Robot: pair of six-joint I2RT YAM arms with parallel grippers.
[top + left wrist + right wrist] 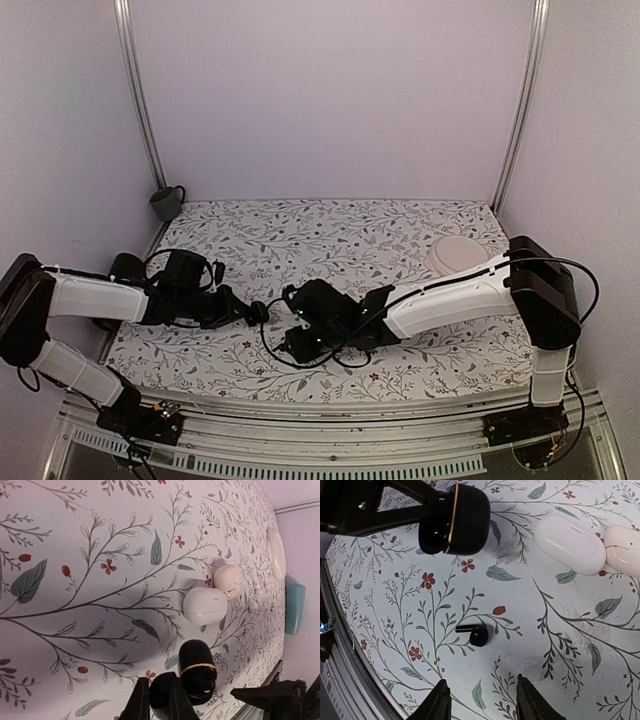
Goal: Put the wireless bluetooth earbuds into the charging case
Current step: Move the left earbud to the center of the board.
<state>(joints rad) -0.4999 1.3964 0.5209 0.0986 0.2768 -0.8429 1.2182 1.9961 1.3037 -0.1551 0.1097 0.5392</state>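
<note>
- The right end effector [481, 692] is being held partly open, low over the desk [560, 645] near its front edge. Nothing is being gripped between its fingers.
- One black earbud [474, 634] is being observed lying on the desk just ahead of that gap. It is being touched by neither finger, and its short stem is pointing to the left of the right wrist view.
- Only this one earbud is being made out. Whether another is seated in the case cannot be told.
- The charging case [455, 519] is being gripped by the left end effector [157, 697], which is clamped on it. The case is being held raised off the desk, beyond the earbud and apart from it. A thin gold band is being seen running around the case.
- Two white oval objects [205, 606] are being noted lying side by side on the desk beyond the case, apparently touching each other.
- A white round dish [455, 253] is being recorded resting farther back, toward the right side of the desk.
- A grey cup [167, 202] is being seen at the far left corner.
</note>
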